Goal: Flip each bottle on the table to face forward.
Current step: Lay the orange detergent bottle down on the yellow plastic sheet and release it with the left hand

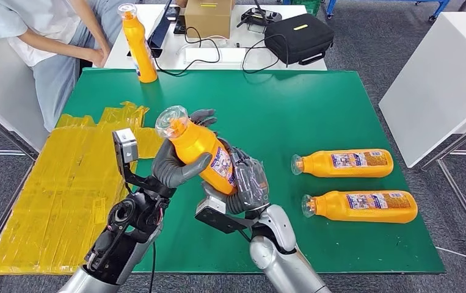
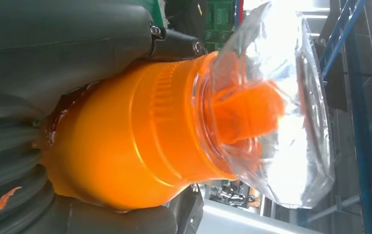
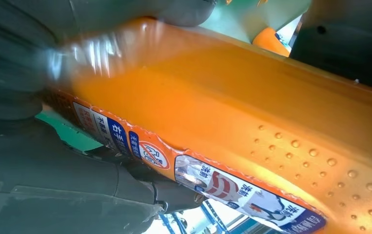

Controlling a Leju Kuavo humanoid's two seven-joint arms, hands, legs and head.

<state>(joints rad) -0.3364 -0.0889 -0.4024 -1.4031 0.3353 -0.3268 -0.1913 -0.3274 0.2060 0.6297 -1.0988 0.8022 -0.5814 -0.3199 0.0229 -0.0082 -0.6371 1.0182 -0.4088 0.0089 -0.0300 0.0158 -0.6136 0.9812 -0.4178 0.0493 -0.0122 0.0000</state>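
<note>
Orange plastic front and centre: the held bottle (image 1: pixel 201 149) sits up off the green table (image 1: pixel 316 116), tilted, clear cap pointing to the upper left of the frame. Left hand (image 1: pixel 172 168) wraps its neck end, thumb across the front, fingers (image 1: pixel 203 116) curled behind. Right hand (image 1: pixel 245 183) cups the base end from below, fingers closed against the label side. Both are gripping it together, and the wrist views show orange pressed tight against grey. To the left, crumpled yellow sheeting (image 1: pixel 65 189) drapes over the table's edge. Right of centre, two lying bottles (image 1: pixel 343 163) (image 1: pixel 361 206) rest on their sides, caps pointing left, labels up. Far back, upper left, a standing bottle (image 1: pixel 138 46) is upright at the table's rear edge, beside a person's hand (image 1: pixel 96 56). Behind it, a white table carries a black bag (image 1: pixel 297 36).
</note>
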